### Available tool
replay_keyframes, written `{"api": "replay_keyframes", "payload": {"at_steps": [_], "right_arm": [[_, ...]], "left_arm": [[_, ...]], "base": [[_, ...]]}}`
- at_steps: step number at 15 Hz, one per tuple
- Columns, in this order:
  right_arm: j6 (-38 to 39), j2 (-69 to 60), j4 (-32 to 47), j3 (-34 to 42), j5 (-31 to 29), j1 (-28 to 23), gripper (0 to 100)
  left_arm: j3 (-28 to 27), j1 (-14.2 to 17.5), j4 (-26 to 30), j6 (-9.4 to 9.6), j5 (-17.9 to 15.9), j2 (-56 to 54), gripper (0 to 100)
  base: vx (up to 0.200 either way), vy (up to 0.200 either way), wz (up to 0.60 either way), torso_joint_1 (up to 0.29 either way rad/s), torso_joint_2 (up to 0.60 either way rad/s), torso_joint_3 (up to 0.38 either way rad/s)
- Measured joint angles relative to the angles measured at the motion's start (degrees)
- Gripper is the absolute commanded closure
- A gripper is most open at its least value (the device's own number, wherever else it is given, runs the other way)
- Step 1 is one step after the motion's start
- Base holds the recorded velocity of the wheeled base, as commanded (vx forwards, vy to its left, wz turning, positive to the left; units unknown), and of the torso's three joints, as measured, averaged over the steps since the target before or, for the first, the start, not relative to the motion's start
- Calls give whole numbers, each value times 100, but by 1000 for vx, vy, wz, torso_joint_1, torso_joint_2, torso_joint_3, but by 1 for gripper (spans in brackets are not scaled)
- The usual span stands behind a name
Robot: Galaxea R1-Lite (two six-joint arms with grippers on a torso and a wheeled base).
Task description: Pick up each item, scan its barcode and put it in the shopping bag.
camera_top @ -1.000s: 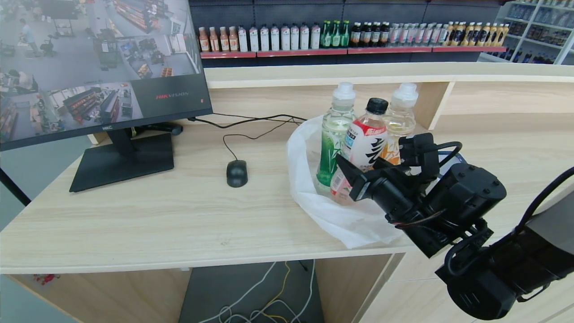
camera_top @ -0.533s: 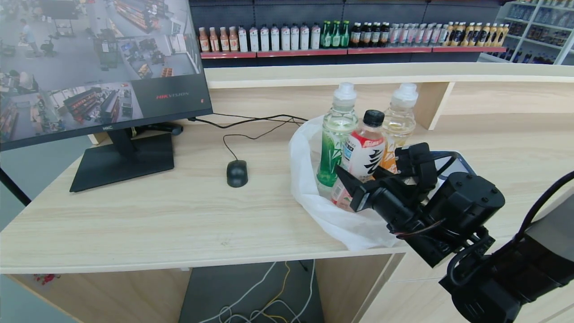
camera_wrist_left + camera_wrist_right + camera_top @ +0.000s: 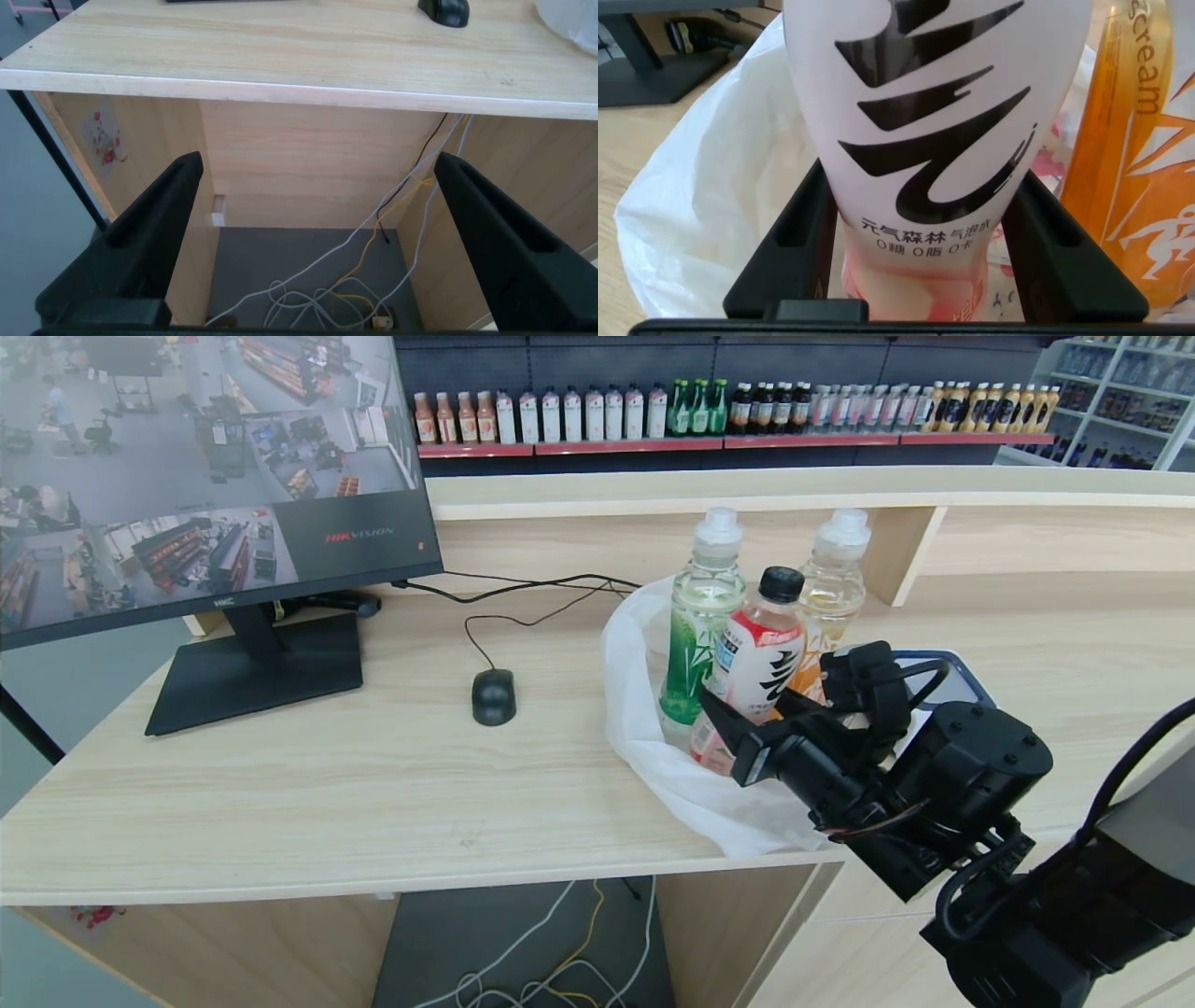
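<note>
The right gripper was clamped on the lower body of the pink-and-white bottle, a finger against each side. That bottle stood upright inside the white shopping bag, just beside a green-labelled bottle and an orange-labelled bottle. Bagging seemed the step in hand; next, release and withdraw without tipping the neighbours. The left gripper hung wide open in front of the counter

Light wood counter, monitor, mouse, white shopping bag
</note>
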Motion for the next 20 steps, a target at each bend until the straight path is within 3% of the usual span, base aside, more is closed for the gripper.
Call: {"api": "replay_keyframes", "payload": {"at_steps": [10,11,15,20], "right_arm": [[-123,121,9,21,-15,-55,100],[-169,116,11,7,-17,-69,0],[-141,-12,0,38,-13,-144,0],[-163,-894,4,964,-13,-127,0]], "left_arm": [[2,0,0,-17,2,0,0],[2,0,0,-17,2,0,0],[2,0,0,-15,0,0,0],[2,0,-2,-11,2,0,0]], "base": [[0,0,0,0,0,0],[0,0,0,0,0,0],[0,0,0,0,0,0],[0,0,0,0,0,0]]}}
